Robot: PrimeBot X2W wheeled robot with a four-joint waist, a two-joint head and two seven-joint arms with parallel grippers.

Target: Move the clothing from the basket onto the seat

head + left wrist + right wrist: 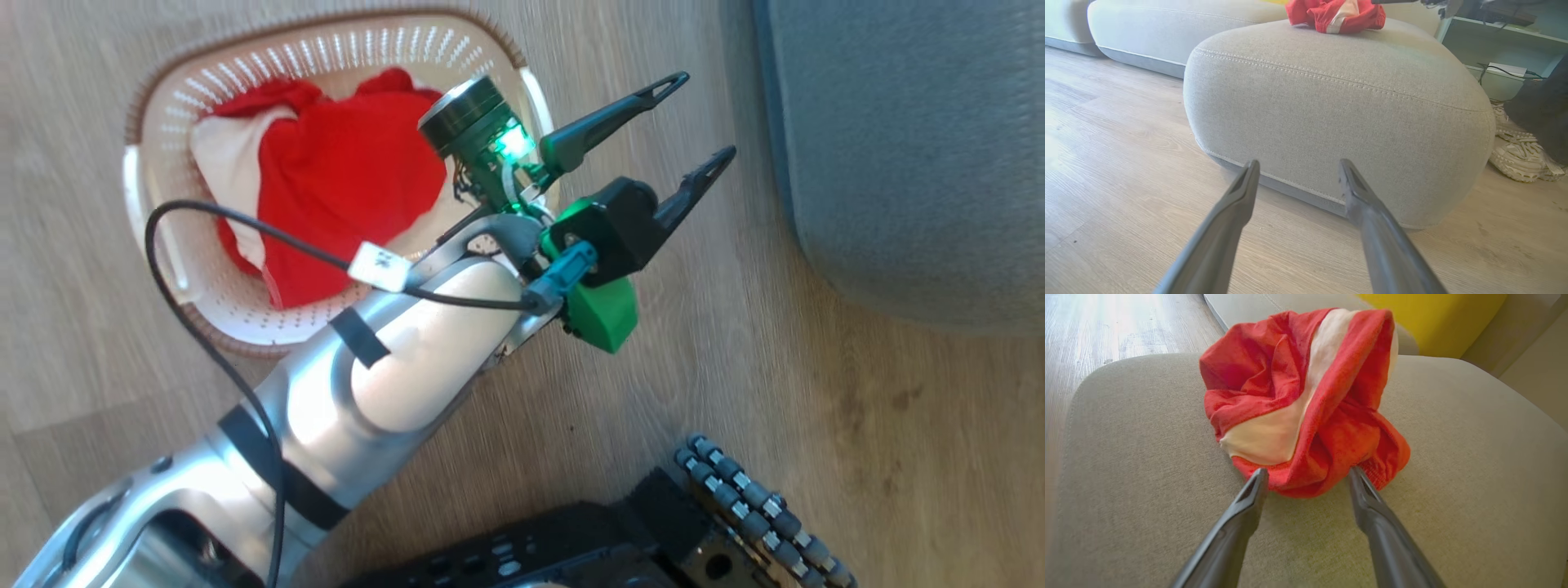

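Pale wood-plank floor runs under everything, with the big grey seat bulking up on one side and the basket on the other. From where I stand, the left tool hangs over bare floor between the two. Its two dark fingers are spread wide with nothing between them, so it is released.

The basket sits behind that tool's wrist. A heap of red clothing with a white band lies inside it, bunched toward the middle. Ahead of the fingertips the seat's rounded corner begins. Seen along this tool's fingers, the cushion stands straight in front, with a line of pale stitching across its upper edge. A pale shoe stands on the floor off to the tool's right, beside the cushion.

The right tool is over the top of the seat, also released, with its fingers well apart. A crumpled red garment with a broad white stripe rests on the cushion directly in front of it. The near edge of the cloth lies between the two fingertips, and I cannot tell whether the tips touch the fabric. Beyond the garment, further from the tool, sits a yellow cushion.
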